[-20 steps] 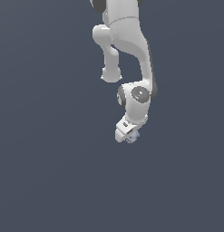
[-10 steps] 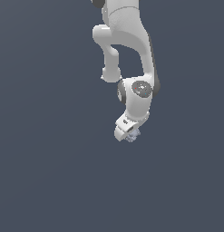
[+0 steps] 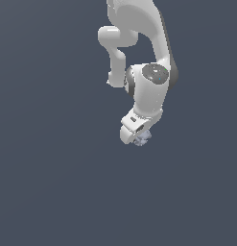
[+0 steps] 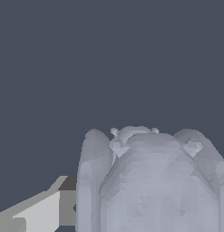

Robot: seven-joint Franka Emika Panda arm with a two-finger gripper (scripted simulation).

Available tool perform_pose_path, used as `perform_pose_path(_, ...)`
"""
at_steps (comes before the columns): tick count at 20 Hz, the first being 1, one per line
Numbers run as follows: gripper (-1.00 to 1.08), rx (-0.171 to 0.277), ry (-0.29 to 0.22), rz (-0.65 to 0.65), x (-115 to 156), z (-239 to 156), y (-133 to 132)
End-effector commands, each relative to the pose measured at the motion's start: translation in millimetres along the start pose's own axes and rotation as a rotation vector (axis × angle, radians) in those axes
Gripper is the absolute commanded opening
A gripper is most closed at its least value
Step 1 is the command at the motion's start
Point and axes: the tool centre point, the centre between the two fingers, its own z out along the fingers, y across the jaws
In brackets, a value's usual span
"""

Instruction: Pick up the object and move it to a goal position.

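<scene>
The object [image 3: 143, 138] is a small pale grey-blue lumpy chunk. In the exterior view it sits between the fingers of my white gripper [image 3: 138, 138], just below the hand and partly hidden by it. In the wrist view the object [image 4: 154, 181] fills the near part of the picture, and its faceted lumps press against one finger [image 4: 45, 210]. The other finger is hidden behind the object. The gripper is shut on the object.
The white arm [image 3: 151, 91] hangs down from the exterior view's top, bent at the wrist. Around and below it there is only a flat dark grey-blue ground [image 3: 53, 182]. No goal marker shows.
The gripper has risen a little in the exterior view, and the object has gone up with it. The wrist has also shifted slightly to the exterior view's right.
</scene>
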Motion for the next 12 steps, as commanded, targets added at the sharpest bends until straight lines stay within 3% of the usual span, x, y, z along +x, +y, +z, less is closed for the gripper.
perform_pose_path(1, -1.0, 0.001, -0.001, 0.0, 2.3, -18.0, 3.6)
perform_pose_path(12, -1.0, 0.001, -0.001, 0.0, 8.4, -48.8, 11.7)
